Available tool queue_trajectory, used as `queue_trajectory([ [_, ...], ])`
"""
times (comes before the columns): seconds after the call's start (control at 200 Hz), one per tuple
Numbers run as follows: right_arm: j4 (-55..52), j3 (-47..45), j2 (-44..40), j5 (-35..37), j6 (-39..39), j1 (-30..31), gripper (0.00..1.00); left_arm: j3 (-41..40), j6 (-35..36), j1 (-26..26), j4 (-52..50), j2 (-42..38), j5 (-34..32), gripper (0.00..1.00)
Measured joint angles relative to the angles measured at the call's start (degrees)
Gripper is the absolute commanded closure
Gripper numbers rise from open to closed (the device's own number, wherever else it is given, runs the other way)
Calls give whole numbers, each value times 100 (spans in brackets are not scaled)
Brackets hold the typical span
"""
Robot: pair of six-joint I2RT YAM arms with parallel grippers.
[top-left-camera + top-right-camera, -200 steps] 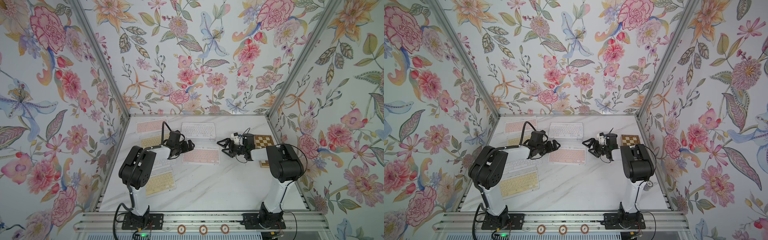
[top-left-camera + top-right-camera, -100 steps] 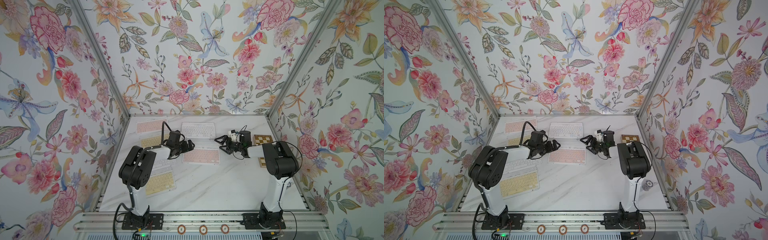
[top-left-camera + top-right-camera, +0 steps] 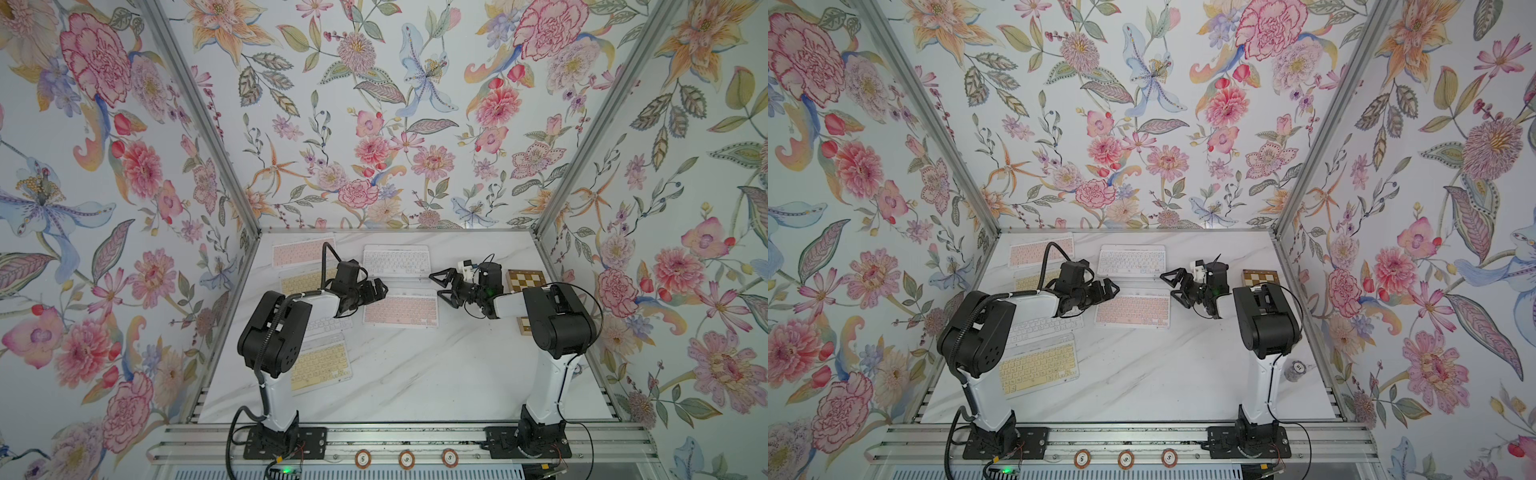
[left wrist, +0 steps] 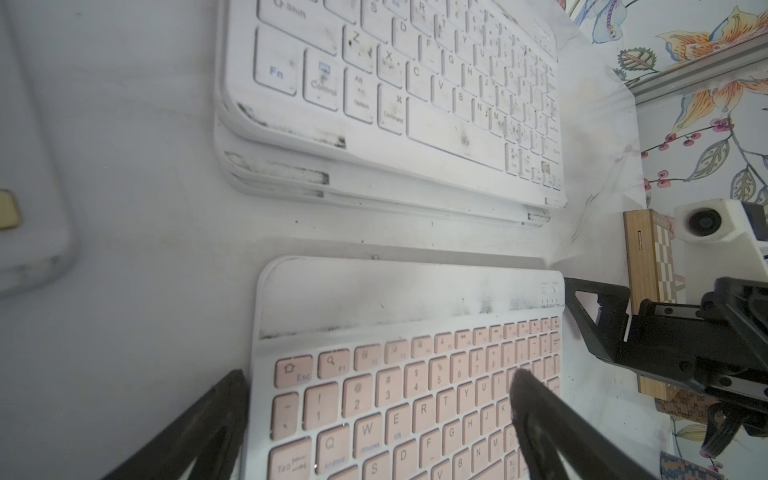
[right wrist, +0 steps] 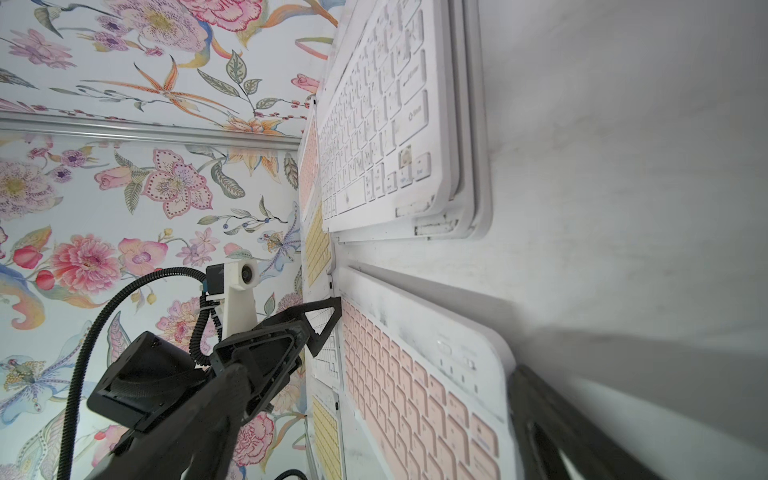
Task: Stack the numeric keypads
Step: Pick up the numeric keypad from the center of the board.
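Top view — marble tabletop (image 3: 436, 365), floral walls (image 3: 374, 124)

Both top views looked steeply down from above the front edge onto the white marbled desk (image 3: 415, 374) (image 3: 1163, 374). The left wrist camera sat low and close over the pink-keyed white keypad (image 4: 415, 395), facing rightward past the stack of white-keyed keypads (image 4: 415, 83). The right wrist camera, rolled sideways, viewed both from the opposite end.
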Motion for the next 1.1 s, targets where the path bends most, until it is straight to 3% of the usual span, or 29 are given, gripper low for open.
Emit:
queue_trajectory([
  [0.475,352,-151,-197,81,57,39,1,-424,-448,96,1021,24,144,1],
  [0.866,1139,-96,-293,376,413,136,1,-1357,-1738,153,2813,-55,289,1],
  [1.096,1648,234,-291,693,697,389,1,-1580,-2201,149,2997,-173,262,1],
])
